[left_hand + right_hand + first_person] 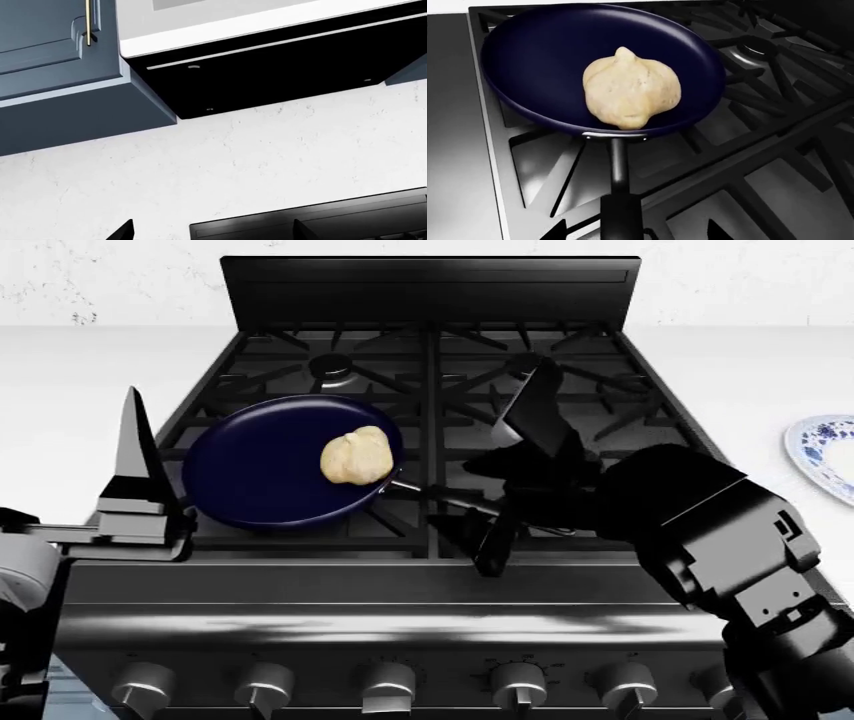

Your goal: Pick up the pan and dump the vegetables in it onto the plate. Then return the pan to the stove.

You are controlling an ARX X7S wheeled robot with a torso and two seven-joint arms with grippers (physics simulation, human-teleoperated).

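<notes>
The pan (274,465) sits on the stove (441,370) grates at the middle left of your head view, and the vegetable knob (359,456) lies inside it toward its right side. The pan handle (618,170) runs down between your right gripper (497,502) fingers, which are spread; contact I cannot tell. The plate (823,452) is cut off at the right edge. Your left gripper (134,455) points up at the left edge, holding nothing; how wide it stands, I cannot tell.
</notes>
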